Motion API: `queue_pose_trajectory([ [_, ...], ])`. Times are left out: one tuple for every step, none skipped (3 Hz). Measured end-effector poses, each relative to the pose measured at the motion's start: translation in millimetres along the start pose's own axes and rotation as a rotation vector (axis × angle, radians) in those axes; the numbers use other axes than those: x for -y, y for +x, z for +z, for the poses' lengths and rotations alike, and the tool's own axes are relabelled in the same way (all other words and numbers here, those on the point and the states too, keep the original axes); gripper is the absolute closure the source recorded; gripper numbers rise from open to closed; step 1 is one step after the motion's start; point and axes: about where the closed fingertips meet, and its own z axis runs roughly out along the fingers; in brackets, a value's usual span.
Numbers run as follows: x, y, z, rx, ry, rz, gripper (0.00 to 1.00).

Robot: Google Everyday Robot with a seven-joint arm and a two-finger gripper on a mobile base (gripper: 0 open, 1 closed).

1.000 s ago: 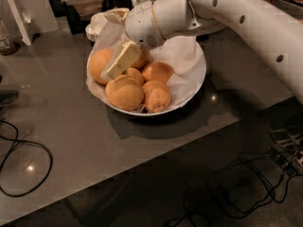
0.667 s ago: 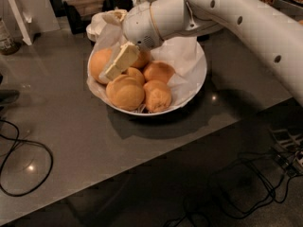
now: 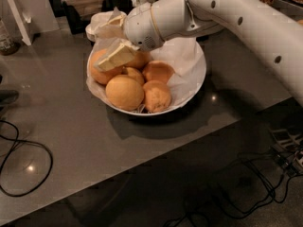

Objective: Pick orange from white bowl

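The white bowl, lined with crumpled white paper, stands on the grey table and holds several oranges. Two are large and smooth: one at the bowl's left and one at the front. A bumpy dull orange and a smaller one lie to the right. My gripper reaches in from the upper right and hangs over the bowl's left-back part. It is open, with its lower finger lying across the top of the left large orange. It holds nothing.
The white arm crosses the upper right. A black cable loops on the table at the left. A white stand is at the back left. More cables lie on the floor at the right, beyond the table's front edge.
The gripper has shifted slightly left over the left large orange. The oranges and the bowl have not moved.
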Motion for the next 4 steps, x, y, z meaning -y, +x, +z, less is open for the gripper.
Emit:
queue_pose_trajectory([
  [1, 5, 6, -0.014, 0.000, -0.003, 0.30],
  [0, 19, 15, -0.026, -0.019, 0.026, 0.14],
  [1, 28, 20, -0.028, -0.023, 0.056, 0.16],
  [2, 30, 22, -0.029, -0.022, 0.075, 0.26],
])
